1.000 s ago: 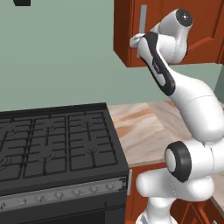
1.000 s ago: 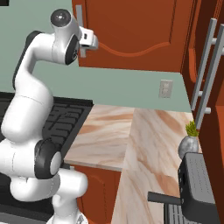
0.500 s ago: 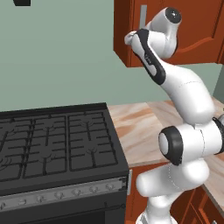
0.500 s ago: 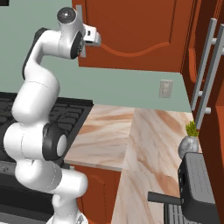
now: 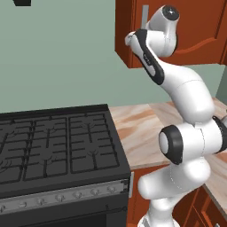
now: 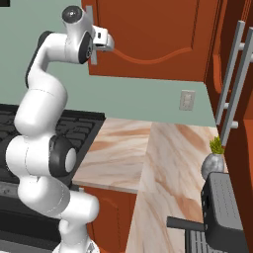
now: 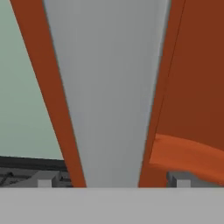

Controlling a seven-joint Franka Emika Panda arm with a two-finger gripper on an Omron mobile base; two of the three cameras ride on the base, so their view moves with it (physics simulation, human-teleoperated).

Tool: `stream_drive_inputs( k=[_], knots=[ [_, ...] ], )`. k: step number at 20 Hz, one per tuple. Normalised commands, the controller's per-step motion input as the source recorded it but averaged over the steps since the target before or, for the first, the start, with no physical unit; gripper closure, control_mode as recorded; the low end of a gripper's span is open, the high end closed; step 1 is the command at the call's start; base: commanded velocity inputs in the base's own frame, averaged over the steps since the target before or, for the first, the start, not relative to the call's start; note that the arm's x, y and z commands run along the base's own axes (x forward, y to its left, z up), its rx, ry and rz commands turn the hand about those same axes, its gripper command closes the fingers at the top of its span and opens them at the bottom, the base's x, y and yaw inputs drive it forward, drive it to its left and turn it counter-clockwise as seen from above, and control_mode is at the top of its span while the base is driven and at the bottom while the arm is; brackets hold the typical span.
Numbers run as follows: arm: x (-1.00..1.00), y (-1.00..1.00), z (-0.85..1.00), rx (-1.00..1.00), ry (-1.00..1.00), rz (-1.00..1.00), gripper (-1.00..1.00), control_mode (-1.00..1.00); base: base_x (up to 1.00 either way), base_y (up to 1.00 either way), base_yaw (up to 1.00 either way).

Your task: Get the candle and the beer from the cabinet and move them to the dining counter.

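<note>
Reaching for the reddish-brown wooden wall cabinet (image 5: 195, 26) is judged to be the step in hand, since its arched-panel door is seen shut and the candle and the beer are presumed to be behind it. The tool (image 7: 113, 180) is held open at the cabinet's left edge, with the grey vertical bar handle (image 7: 109, 87) framed between its two finger tips (image 7: 47, 179). A gap is left on each side, so nothing is gripped.

The handle is judged stiff, smooth and somewhat slippery. It is best taken across its straight middle, with the pads set squarely on its flanks. The door itself is expected to be light but bound to its hinge, so a pull along an arc is called for rather than a straight one.

Open room is offered left of the cabinet, where only the pale green wall is seen. Below the cabinet lies the beige-pink marble-veined counter (image 5: 137, 128), and below and to the left stands the black gas stove (image 5: 53, 150). Both are well apart from the tool. Clearance for the swinging door against the raised white arm should be watched.
</note>
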Motion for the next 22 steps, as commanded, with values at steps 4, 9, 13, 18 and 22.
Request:
stream_drive_inputs(
  k=[4, 9, 13, 18, 22],
  knots=[
    [0.28, 0.1, -0.1, -0.02, -0.1, 0.0, 1.0, -1.0, 0.0, 0.0, 0.0],
    [0.35, 0.23, -0.03, -0.01, -0.2, -0.09, 1.0, -1.0, 0.0, 0.0, 0.0],
    [0.35, 0.44, 0.0, 0.0, -0.18, -0.23, 1.0, -1.0, 0.0, 0.0, 0.0],
    [0.05, 0.46, 0.03, 0.05, -0.04, -0.21, 1.0, -1.0, 0.0, 0.0, 0.0],
    [0.0, 0.41, 0.0, 0.04, -0.11, -0.11, 1.0, -1.0, 0.0, 0.0, 0.0]
  ],
)
